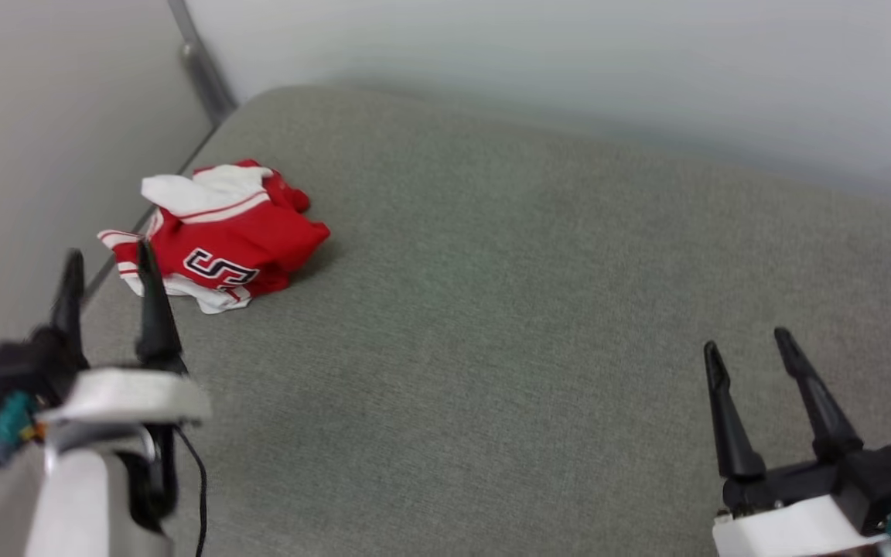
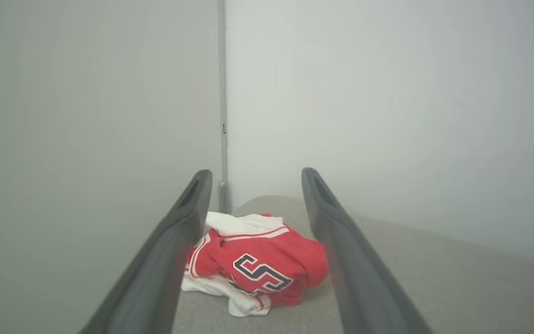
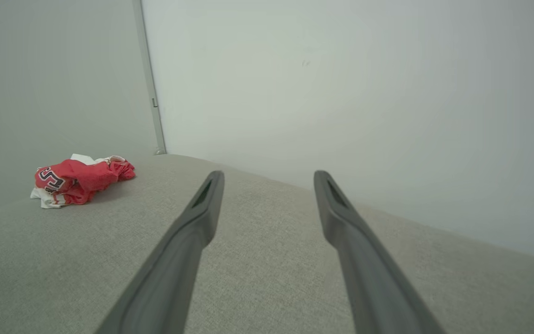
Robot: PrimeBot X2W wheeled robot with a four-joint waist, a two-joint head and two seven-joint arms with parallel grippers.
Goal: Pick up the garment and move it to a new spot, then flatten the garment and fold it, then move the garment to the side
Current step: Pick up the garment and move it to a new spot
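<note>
Two empty tools, fingers apart: left tool [image 1: 108, 251] faces the crumpled jersey [image 1: 248, 232] just ahead, right tool [image 1: 746, 339] well aside. A shallow pinch may snag one layer and slip.

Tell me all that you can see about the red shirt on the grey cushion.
The shirt is a soft red jersey with white parts, red-and-white striped trim and one black, white-outlined character showing. It lies crumpled in a heap on the grey fabric cushion, near its far left corner. Only the cushion seems to touch it.
</note>
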